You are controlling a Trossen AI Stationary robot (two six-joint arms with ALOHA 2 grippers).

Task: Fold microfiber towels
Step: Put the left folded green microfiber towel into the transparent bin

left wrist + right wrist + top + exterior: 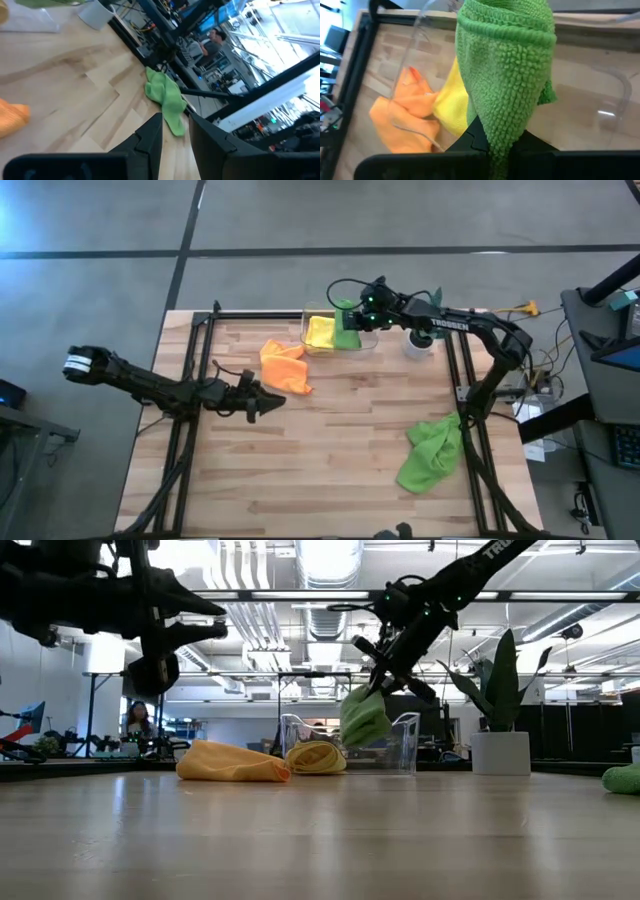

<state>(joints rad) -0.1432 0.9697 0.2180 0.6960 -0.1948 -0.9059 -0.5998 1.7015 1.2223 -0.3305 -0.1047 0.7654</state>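
My right gripper (362, 313) is at the table's far edge, over a clear plastic bin (370, 343), shut on a folded lime green towel (364, 716). A yellow towel (320, 332) lies folded in the bin's left part. An orange towel (283, 365) lies crumpled on the table in front of the bin. A second lime green towel (432, 452) lies crumpled near the table's right edge. My left gripper (275, 402) hovers above the table's middle left, a little open and empty, just in front of the orange towel. My right gripper pinches the folded green towel by one end (496, 142) between its two fingers. The fingers come from above, slanting down. The towel hangs below them (366, 730) with its lower part within the bin's walls, clear of the bin's floor.
A spiky green plant in a white pot (499, 752) stands just right of the bin at the far edge. Black frame rails (190, 420) run along the table's left and right sides. Bare wood (340, 450) lies across the middle and near part.
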